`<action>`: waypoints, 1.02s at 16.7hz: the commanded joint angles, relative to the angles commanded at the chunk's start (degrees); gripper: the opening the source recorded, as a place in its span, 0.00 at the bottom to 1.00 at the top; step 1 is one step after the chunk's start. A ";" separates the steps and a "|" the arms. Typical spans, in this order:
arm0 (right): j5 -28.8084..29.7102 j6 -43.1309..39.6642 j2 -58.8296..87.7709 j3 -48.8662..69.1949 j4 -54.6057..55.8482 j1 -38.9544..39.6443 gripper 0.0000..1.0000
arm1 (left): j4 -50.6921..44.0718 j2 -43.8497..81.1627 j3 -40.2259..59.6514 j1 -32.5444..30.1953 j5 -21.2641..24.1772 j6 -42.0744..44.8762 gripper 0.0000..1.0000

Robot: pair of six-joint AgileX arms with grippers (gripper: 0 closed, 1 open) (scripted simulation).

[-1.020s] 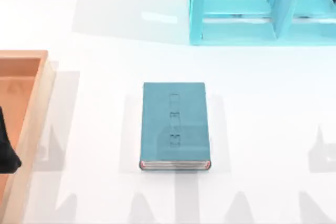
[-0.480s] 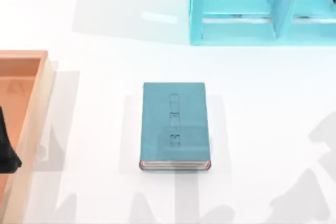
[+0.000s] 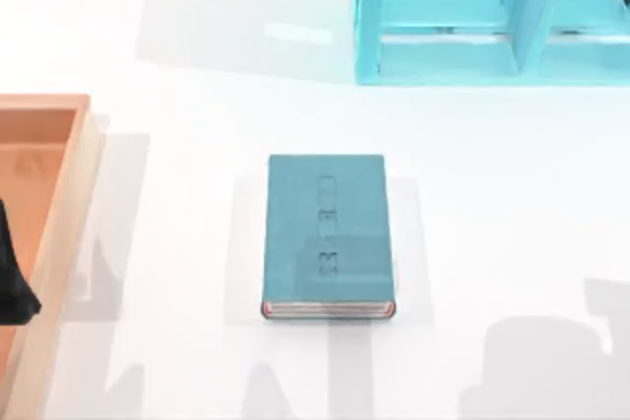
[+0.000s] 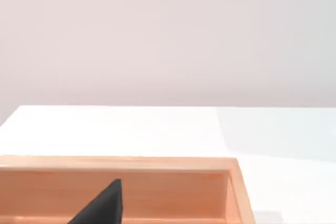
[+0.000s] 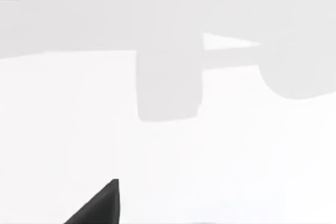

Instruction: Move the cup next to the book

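The teal-blue book (image 3: 327, 235) lies flat in the middle of the white table, its red-edged pages facing the front edge. The cup is out of view. My left gripper (image 3: 10, 277) is a dark shape at the table's left edge, over the wooden tray (image 3: 59, 213); a dark tip of it (image 4: 102, 205) sits in front of the tray's inner wall (image 4: 173, 190). A dark tip of my right gripper (image 5: 97, 205) hangs above bare white table, where grey shadows fall.
A light turquoise shelf unit (image 3: 492, 17) stands at the back right. A broad grey shadow (image 3: 541, 366) lies on the table at the front right. White table surface surrounds the book on all sides.
The shadows at the table's front right have shifted and merged into one broad blocky patch. The book, the tray and my left gripper have stayed in place.
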 joint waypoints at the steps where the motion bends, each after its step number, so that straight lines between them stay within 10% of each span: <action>1: 0.34 -4.91 3.22 2.97 -2.69 -2.30 1.00 | 0.00 0.00 0.00 0.00 0.00 0.00 1.00; 9: 4.35 -33.58 18.51 22.00 -16.64 -19.91 1.00 | 0.00 0.00 0.00 0.00 0.00 0.00 1.00; 17: 5.50 -38.52 20.13 25.78 -18.74 -24.12 1.00 | 0.00 0.00 0.00 0.00 0.00 0.00 1.00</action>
